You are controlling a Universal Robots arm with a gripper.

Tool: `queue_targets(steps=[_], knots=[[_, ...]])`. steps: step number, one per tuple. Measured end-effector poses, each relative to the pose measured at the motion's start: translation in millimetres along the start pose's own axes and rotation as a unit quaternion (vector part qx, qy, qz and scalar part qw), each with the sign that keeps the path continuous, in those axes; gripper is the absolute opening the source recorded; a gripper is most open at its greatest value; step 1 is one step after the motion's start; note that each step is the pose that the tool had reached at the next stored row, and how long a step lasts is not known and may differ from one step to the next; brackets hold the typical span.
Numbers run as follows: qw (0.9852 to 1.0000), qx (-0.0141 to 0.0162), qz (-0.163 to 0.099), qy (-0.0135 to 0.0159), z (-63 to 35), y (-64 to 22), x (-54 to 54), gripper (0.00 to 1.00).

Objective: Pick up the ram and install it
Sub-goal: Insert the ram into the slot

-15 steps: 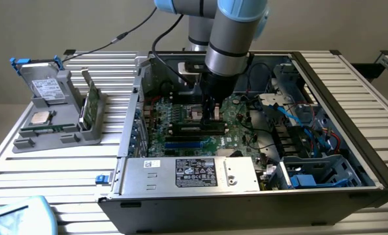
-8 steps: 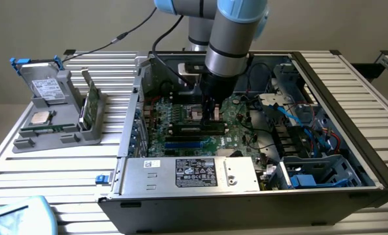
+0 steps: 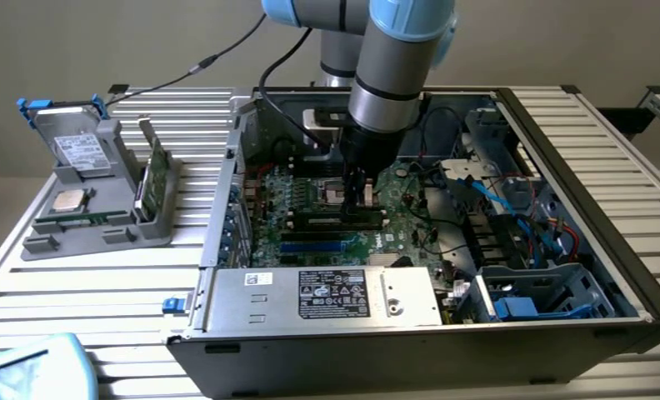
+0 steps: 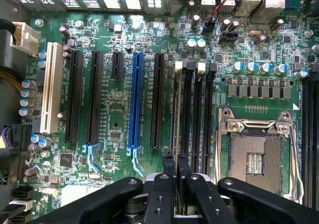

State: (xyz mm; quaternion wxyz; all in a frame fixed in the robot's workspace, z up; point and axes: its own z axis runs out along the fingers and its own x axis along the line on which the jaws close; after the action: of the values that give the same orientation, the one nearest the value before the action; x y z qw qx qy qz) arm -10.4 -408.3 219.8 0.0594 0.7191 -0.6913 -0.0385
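Wrist view: tool [image 4: 176, 159] narrow, pinching the ram [image 4: 175, 134] edge-on over the mobo.
Ram stands upright betw. the fingertips, long edge running w/ the memory slots [image 4: 192, 114] beside the CPU socket [image 4: 259, 159] (lined up to seat straight, I'd judge). Exterior view: arm reaches down into the open PC case [image 3: 597, 250]; can't tell if ram touches a slot.

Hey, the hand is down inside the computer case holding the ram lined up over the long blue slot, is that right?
Not quite. In the wrist view the hand holds the ram lined up over the black memory slots beside the processor socket, not the long blue slot, which lies off to one side. The rest is right.
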Motion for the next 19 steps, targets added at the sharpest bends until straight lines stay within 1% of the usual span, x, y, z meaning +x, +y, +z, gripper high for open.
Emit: queue_targets(steps=[6, 8, 10, 11, 12, 13, 14, 16, 19], knots=[[1.0, 0.0, 0.0, -0.0001, 0.1, 0.0, 0.0, 0.14], [1.0, 0.0001, 0.0, -0.0001, 0.1, 0.0, 0.0, 0.16], [1.0, 0.0, 0.0, -0.0001, 0.1, 0.0, 0.0, 0.28], [1.0, 0.0, 0.0, -0.0001, 0.1, 0.0, 0.0, 0.28], [1.0, 0.0, 0.0, -0.0001, 0.1, 0.0, 0.0, 0.34], [1.0, 0.0, 0.0, -0.0001, 0.1, 0.0, 0.0, 0.34], [1.0, 0.0001, 0.0, -0.0001, 0.1, 0.1, -0.1, 0.4], [1.0, 0.0007, 0.0, -0.0001, -1.9, 2.3, -0.1, 0.4], [1.0, 0.0034, 0.0, 0.0, -8.2, 7.8, -0.4, 0.4]])
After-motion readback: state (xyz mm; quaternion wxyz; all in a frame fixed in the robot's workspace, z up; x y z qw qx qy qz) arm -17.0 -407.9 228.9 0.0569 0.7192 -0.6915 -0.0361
